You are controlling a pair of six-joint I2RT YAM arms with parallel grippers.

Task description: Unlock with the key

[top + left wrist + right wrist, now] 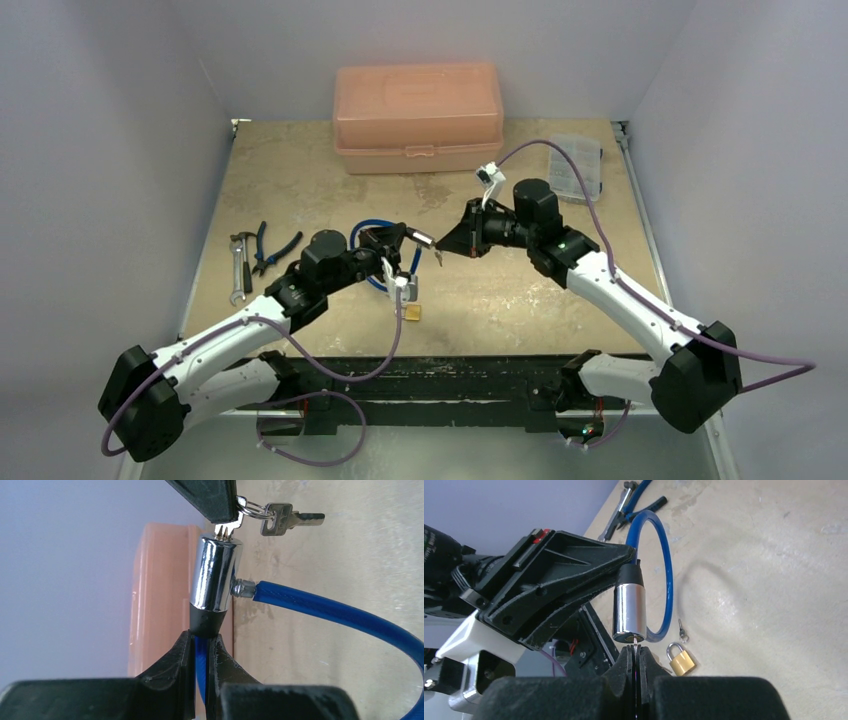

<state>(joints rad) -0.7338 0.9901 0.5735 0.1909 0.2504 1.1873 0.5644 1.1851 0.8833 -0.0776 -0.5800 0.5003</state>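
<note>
**Key meets the cable lock**

The right tool (637, 655), clenched, pinches the key (226, 530), whose tip sits at the end of the chrome lock cylinder (215, 572). The left tool (202, 642) grasps that cylinder by its black collar, above the bench (774, 580). A blue cable (325, 610) loops away.

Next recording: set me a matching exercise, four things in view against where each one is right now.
Things:
1. key
2. chrome lock cylinder
3. brass padlock
4. pink box

Places:
A. lying free on the table
B. at the table's far edge
C. held off the table by the left pincer
D. gripped in the right pincer, tip in the keyhole

Pairs: 1-D, 2-C, 3-A, 4-B
</note>
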